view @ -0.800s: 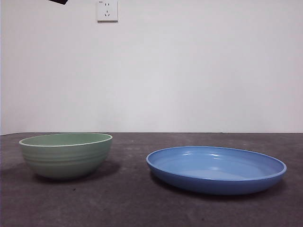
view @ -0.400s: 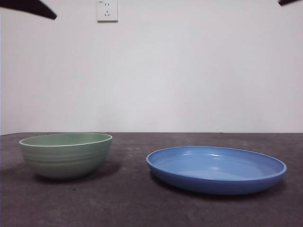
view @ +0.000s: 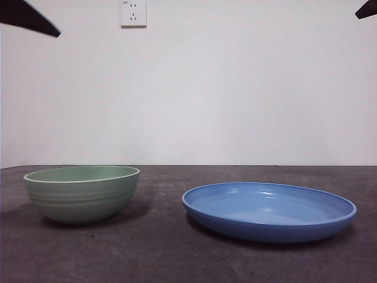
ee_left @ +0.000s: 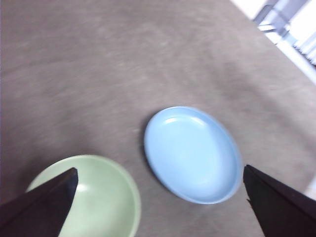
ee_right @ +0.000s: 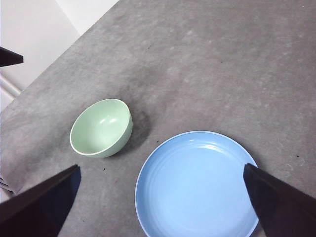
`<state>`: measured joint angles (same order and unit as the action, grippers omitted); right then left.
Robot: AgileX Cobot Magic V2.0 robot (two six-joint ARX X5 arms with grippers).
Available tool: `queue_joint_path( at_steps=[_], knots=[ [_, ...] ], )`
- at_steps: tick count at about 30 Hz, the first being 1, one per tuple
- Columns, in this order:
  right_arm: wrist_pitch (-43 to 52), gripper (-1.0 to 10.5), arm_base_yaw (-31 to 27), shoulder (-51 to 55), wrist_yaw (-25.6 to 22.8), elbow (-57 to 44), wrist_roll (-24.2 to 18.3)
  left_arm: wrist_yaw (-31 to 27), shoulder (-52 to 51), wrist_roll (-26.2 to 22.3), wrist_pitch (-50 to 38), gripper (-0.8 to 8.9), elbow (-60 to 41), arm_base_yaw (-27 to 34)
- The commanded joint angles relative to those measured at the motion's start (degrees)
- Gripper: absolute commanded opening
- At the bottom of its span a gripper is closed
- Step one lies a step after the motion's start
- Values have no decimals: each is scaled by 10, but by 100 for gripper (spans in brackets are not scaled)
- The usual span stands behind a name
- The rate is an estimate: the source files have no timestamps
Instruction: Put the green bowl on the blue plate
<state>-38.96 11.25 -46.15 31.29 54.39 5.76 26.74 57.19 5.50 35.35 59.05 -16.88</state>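
We see the green bowl standing upright on the dark grey worktop, mouth up, round and so with no long axis to speak of. In the front view it sits to the left, and the blue plate lies flat to the right, a clear strip of worktop between them; the two do not touch.

The left claw hangs high above both dishes with its two black jaws spread wide and nothing between them. In its wrist view the bowl lies just beside one jaw tip, partly hidden by it, while the plate falls in the gap between the jaws. The right claw also hangs high over the worktop, jaws spread wide and empty; from there we look down into the bowl and onto the plate, the plate between the jaws and the bowl off toward one of them. In the front view the arms show only as black tips at the two top corners, well apart from the dishes.

The bowl is deep and pale mint green, with faint horizontal ridges around its outside and a lighter rim. The plate is wider, shallow and glossy, with a low upturned rim catching the light. The worktop looks matt and faintly mottled. A white wall socket sits on the plain wall behind.
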Motion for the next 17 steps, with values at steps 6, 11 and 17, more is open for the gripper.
queue_joint_path(
  at_steps=[6, 11, 17],
  knots=[
    [4, 574, 3, -2, 2, 10, -1, -106, 58, 16, 60, 563, 14, 14],
    [4, 574, 3, -2, 2, 10, -2, -107, 122, 16, 76, 562, 14, 18],
    [4, 574, 3, -2, 2, 10, -2, -109, 215, 16, 56, 558, 14, 19]
  ],
)
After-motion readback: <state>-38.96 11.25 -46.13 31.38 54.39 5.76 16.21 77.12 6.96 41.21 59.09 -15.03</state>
